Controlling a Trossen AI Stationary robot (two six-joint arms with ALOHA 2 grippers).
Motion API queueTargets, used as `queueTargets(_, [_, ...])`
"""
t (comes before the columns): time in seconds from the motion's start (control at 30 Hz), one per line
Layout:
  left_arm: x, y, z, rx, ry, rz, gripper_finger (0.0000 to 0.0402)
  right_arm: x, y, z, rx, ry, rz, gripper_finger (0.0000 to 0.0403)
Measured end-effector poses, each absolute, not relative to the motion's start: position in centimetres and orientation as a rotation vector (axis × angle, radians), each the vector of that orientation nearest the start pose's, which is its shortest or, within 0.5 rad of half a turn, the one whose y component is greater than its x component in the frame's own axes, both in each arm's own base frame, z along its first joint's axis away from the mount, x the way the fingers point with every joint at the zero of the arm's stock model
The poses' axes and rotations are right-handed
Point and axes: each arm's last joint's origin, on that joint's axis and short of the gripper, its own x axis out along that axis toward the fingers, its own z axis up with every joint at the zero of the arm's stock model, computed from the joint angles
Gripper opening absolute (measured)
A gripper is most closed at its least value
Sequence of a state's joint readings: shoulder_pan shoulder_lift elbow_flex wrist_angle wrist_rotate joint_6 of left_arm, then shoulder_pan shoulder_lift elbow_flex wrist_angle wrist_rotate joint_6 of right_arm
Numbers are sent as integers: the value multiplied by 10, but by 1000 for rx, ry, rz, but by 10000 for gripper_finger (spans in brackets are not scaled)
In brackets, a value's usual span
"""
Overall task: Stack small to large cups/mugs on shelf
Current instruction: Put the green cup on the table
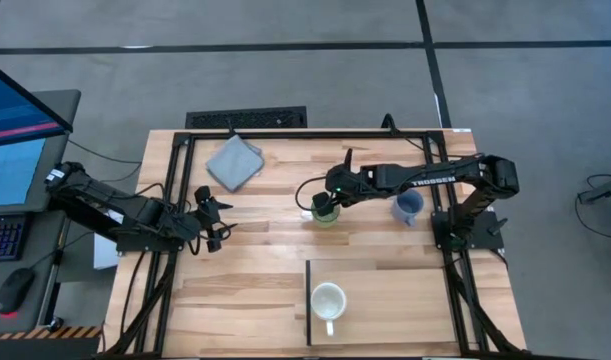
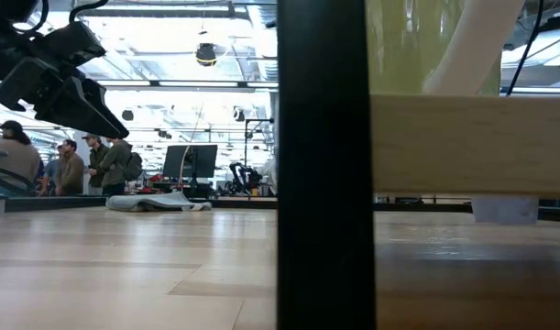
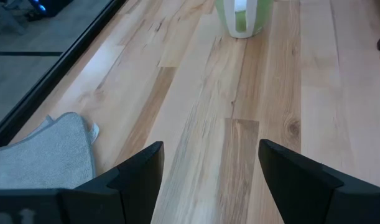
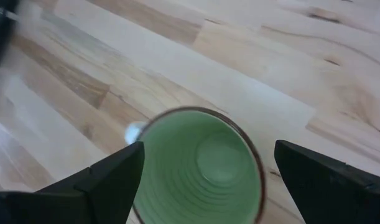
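- Currently, we find the right gripper (image 4: pixel 202 171) spread wide over the green mug (image 1: pixel 325 210), mid-table, not grasping.
- We advise lowering squarely before closing.
- Left gripper (image 3: pixel 208 168) waits released near the left edge.
- Cream mug (image 1: pixel 328 300) sits on the shelf (image 1: pixel 405 290).

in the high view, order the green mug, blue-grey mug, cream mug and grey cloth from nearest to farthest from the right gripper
1. Green mug: directly under the right gripper.
2. Blue-grey mug: just beside, toward the right arm's base.
3. Cream-white mug on the shelf and grey cloth at the table's far side: too close to call.
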State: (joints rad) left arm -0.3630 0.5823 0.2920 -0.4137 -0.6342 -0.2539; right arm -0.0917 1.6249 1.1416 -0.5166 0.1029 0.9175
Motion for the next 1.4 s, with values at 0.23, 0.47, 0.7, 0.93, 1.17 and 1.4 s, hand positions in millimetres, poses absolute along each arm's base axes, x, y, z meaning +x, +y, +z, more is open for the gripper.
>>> queueTargets(0.23, [119, -27, 177, 107, 582, 331, 254, 323, -29, 221, 841, 934, -638, 381])
queueTargets(0.47, [119, -27, 177, 125, 585, 326, 254, 316, -25, 217, 845, 1012, -687, 365])
queueTargets(0.7, [119, -27, 177, 125, 585, 326, 254, 315, -26, 217, 853, 1010, -703, 311])
queueTargets(0.93, [119, -27, 177, 124, 585, 326, 254, 315, -26, 217, 909, 990, -743, 285])
queueTargets(1.17, [119, -27, 177, 125, 585, 326, 254, 318, -26, 210, 906, 1006, -752, 284])
queueTargets(1.4, [118, -27, 176, 132, 598, 327, 254, 328, -27, 188, 868, 1056, -748, 284])
